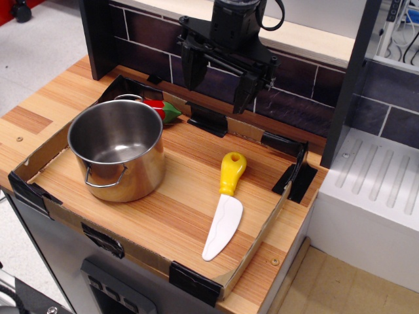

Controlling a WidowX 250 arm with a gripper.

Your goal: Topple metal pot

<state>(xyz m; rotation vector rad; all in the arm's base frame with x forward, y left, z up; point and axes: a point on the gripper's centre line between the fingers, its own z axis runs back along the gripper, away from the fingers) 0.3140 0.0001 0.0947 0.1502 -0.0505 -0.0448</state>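
Note:
The metal pot (118, 149) stands upright at the left of the wooden tray area, shiny steel with a wire loop handle facing the front and another at the back. It is empty inside. My gripper (219, 88) hangs above the back middle of the tray, to the right of and behind the pot, well apart from it. Its two black fingers are spread apart with nothing between them.
A red and green toy vegetable (163, 110) lies just behind the pot. A toy knife (224, 206) with a yellow handle and white blade lies at the right. A low cardboard rim (252, 245) surrounds the wooden board. A tiled wall stands behind, a white sink drainer (376, 180) at right.

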